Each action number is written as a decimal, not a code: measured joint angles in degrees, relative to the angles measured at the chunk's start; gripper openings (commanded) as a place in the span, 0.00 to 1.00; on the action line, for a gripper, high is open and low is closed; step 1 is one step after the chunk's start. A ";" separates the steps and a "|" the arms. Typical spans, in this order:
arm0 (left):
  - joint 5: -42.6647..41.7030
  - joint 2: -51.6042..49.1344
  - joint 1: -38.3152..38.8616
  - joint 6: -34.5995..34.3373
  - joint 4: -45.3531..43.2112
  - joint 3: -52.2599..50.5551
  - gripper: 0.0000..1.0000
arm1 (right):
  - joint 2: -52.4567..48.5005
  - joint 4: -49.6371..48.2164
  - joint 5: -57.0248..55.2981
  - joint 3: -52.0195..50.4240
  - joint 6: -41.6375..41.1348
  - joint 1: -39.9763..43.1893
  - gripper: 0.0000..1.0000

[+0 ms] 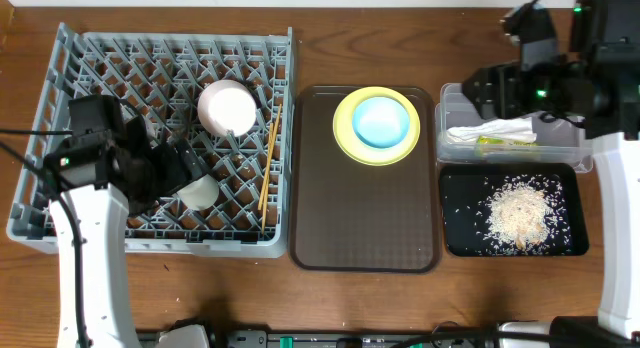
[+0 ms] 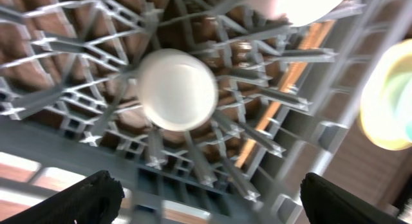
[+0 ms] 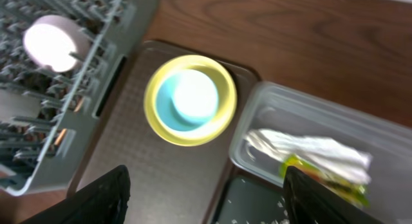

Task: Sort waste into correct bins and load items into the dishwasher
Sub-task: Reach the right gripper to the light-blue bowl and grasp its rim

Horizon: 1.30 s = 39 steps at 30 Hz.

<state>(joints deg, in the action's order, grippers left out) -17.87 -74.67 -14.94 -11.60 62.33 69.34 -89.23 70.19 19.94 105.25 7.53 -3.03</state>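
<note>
Grey plastic peg-lattice dish rack point(image 1: 150, 58), table's left, holds a round white bowl point(image 1: 227, 108), small white cup point(image 1: 200, 191) and thin wooden chopsticks point(image 1: 268, 168). Yellow plate point(image 1: 345, 138) w/ light blue bowl point(image 1: 381, 121) sits on the brown tray point(image 1: 365, 213). Clear tub point(image 1: 460, 103): crumpled napkin point(image 1: 490, 132), wrapper point(image 1: 505, 144). Black tray point(image 1: 465, 223): rice scraps point(image 1: 520, 213). Left gripper point(image 2: 210, 182) & right gripper point(image 3: 206, 176) both spread wide, empty.

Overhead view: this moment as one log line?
left gripper open by white cup in dish rack; right gripper open; yellow plate, blue bowl on brown tray; napkin, wrapper in clear tub; rice in black tray
</note>
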 measured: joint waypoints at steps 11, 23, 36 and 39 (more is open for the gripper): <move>-9.94 2.14 0.00 -0.04 0.48 0.02 0.96 | -17.59 -5.55 -2.03 -1.97 0.31 -15.76 0.69; -10.51 2.14 0.00 -0.13 0.46 0.04 0.96 | -31.95 -15.17 -12.20 -2.36 1.84 -20.81 0.66; -10.51 2.14 0.00 -0.15 0.46 0.04 0.97 | -33.94 -18.18 -11.80 -3.04 1.90 -20.83 0.58; -10.51 2.14 0.00 -0.13 0.46 0.04 0.97 | -33.94 -19.19 -10.78 -5.38 1.92 -21.22 0.58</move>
<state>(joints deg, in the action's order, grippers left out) -28.38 -72.53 -14.94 -11.73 62.78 69.38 -123.17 51.00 9.17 99.88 9.45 -24.25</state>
